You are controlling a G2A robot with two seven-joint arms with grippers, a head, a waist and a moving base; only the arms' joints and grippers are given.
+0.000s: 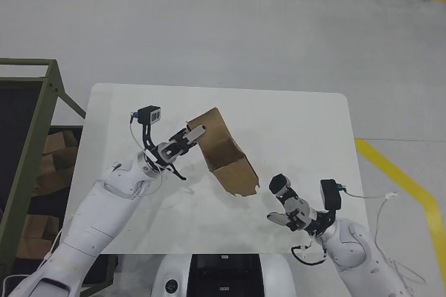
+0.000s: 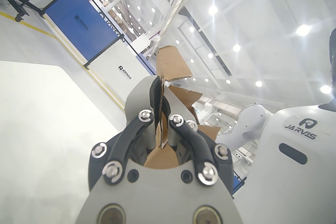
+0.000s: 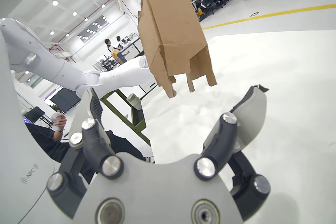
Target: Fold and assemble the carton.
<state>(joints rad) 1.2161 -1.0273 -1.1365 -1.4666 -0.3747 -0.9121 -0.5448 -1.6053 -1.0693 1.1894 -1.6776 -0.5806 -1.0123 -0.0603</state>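
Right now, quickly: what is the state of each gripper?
Left gripper: closed on an edge of the carton.
Right gripper: open, holding nothing.

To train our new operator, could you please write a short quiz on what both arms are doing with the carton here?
1. True or false: the fingers of the left gripper are shut on the carton.
2. The right gripper is: A) shut on the carton; B) open, apart from the carton; C) pressing a flap down.
3. Fill in: the carton is held up over the white ____.

Key: 1 true; 2 B; 3 table.
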